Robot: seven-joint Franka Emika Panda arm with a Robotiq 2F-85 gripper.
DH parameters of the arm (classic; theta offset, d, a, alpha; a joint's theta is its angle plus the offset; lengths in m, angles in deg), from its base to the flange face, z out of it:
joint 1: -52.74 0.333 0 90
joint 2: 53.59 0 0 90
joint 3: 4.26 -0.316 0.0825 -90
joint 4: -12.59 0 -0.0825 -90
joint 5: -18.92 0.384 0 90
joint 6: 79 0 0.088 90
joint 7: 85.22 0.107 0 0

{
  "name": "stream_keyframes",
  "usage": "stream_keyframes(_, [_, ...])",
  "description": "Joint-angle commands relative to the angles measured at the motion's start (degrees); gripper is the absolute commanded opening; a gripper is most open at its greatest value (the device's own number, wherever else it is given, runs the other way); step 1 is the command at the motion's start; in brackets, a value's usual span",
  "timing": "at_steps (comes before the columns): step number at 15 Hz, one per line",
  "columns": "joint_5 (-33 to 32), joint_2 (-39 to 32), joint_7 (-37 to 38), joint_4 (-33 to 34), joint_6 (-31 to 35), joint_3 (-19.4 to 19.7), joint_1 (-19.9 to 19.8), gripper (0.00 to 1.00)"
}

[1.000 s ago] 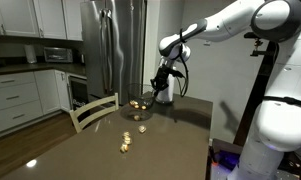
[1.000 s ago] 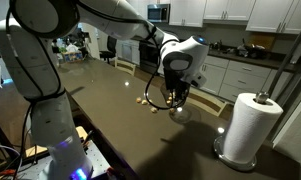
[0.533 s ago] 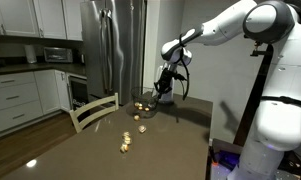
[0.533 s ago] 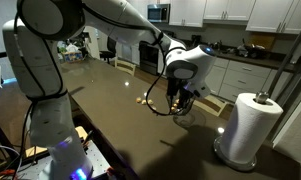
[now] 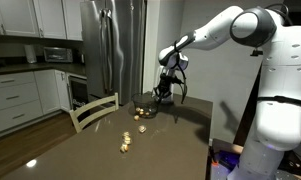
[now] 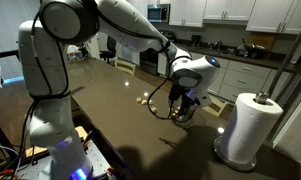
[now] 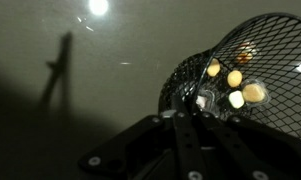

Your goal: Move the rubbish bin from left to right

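The rubbish bin (image 7: 275, 45) is a small black wire-mesh basket. It fills the right of the wrist view, tilted, with several yellowish scraps (image 7: 236, 86) inside. My gripper (image 7: 196, 108) is shut on its rim. In both exterior views the bin (image 5: 144, 105) (image 6: 167, 99) hangs tilted just above the dark table, at the far end, with the gripper (image 5: 161, 93) (image 6: 185, 102) on its edge.
Loose yellowish scraps (image 5: 124, 144) (image 6: 141, 100) lie on the dark table (image 5: 170, 150). A paper towel roll (image 6: 252, 124) stands on the table's end. A wooden chair (image 5: 94, 110) is at the table's side, with a steel fridge (image 5: 114, 48) behind it.
The gripper and the held bin have shifted a little along the table toward the paper towel roll, and the bin has come down and sits more level. The loose scraps have not moved.
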Motion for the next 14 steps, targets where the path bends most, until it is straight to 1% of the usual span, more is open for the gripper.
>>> stream_keyframes(1, [2.55,-3.02,1.90,3.67,-2.97,-0.34,-1.48,0.05])
stream_keyframes(7, [4.64,-5.57,2.65,6.07,-5.02,-0.34,-2.74,0.05])
stream_keyframes(8, [4.88,-5.83,2.61,6.33,-5.12,-0.36,-2.92,0.30])
stream_keyframes(9, [4.94,-5.91,2.64,6.49,-5.30,-0.36,-3.05,0.31])
stream_keyframes(10, [5.01,-5.99,2.68,6.63,-5.39,-0.36,-3.13,0.36])
stream_keyframes(13, [4.89,-5.28,3.11,6.29,-4.84,-0.36,-2.97,0.54])
stream_keyframes(14, [4.75,-4.83,3.17,6.00,-4.59,-0.41,-2.81,0.62])
